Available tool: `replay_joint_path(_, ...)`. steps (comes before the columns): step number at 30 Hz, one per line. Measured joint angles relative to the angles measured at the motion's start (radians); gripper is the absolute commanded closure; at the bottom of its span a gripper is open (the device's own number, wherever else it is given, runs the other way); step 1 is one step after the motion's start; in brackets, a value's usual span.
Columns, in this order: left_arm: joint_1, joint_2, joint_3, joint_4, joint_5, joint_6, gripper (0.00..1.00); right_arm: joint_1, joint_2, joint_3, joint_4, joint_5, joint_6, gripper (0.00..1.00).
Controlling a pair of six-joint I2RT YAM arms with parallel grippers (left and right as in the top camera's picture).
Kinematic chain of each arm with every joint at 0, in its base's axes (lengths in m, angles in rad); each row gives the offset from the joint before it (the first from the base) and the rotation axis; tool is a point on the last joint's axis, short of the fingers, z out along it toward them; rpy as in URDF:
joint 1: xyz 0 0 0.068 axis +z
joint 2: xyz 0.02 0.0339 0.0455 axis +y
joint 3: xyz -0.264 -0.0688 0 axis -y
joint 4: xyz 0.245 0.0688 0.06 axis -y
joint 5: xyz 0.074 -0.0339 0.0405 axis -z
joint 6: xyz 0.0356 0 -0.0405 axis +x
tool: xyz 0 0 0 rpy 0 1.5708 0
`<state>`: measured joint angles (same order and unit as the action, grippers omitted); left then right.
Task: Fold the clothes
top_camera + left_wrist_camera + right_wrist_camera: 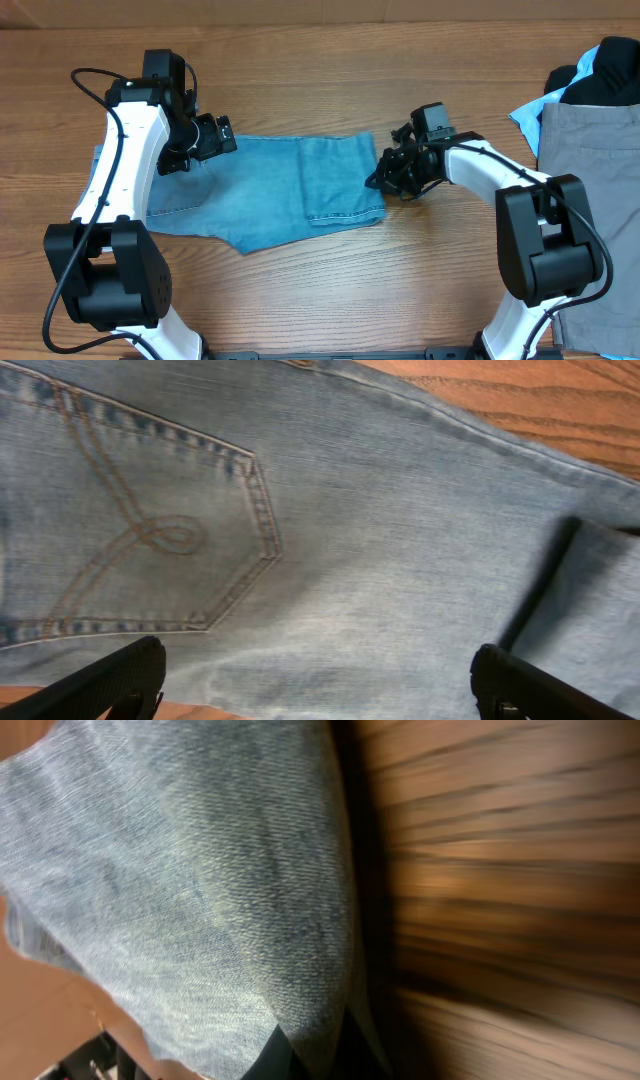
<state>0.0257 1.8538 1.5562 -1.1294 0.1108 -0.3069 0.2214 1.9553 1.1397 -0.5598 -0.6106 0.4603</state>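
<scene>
Likely the main risk sat with the right jaws, at the jeans (270,190) edge nearest the grey trousers (590,150). They looked pressed together on a bunch of denim, which filled about the left half of the right wrist view and ran down between the dark fingertips (280,1055). The grip looked thin and near the hem, so a fast pull away from the grey trousers could let the cloth slip out. It could also drag up only the top layer and skew the fold. The left jaws hung over the jeans end farthest from the grey trousers, spread wide and holding nothing. With nothing pinning that end, the whole garment could slide on the tabletop (320,60) during a pull.

The jeans lay flat, well apart from the grey trousers, in light-blue washed denim. One section was already doubled over on the side toward the grey trousers, leaving an uneven lower edge. A stitched back pocket (150,540) with a looped seam faced up. A black garment (605,80) lay touching the grey trousers, at their top end in the overhead view.
</scene>
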Motion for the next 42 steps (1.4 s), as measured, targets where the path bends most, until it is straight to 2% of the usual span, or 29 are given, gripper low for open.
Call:
replay_joint_path(5, 0.000, 0.000, 0.000, 0.000, 0.000, 0.000, 0.00, -0.040, -0.039, 0.003, -0.074, 0.090, 0.008, 0.96)
replay_joint_path(13, 0.000, 0.000, 0.000, 0.001, 0.000, 0.000, 0.00, -0.117, -0.243, 0.005, -0.247, 0.330, 0.010, 0.96)
replay_joint_path(20, 0.000, 0.000, 0.000, 0.022, 0.000, 0.000, 0.00, -0.104, -0.342, 0.074, -0.322, 0.466, 0.010, 0.96)
replay_joint_path(29, 0.000, 0.000, 0.000, 0.027, 0.000, 0.000, 0.00, 0.076, -0.344, 0.097, -0.240, 0.559, 0.087, 0.96)
replay_joint_path(39, 0.000, 0.000, 0.000, 0.026, 0.000, 0.000, 0.00, 0.295, -0.280, 0.097, -0.049, 0.578, 0.248, 0.96)
replay_joint_path(40, 0.000, 0.000, 0.000, 0.026, 0.000, 0.000, 0.00, 0.313, -0.268, 0.097, -0.029, 0.579, 0.264, 0.88)
replay_joint_path(42, 0.000, 0.000, 0.000, 0.025, 0.000, 0.000, 0.00, 0.361, -0.237, 0.097, 0.023, 0.584, 0.292, 0.87)
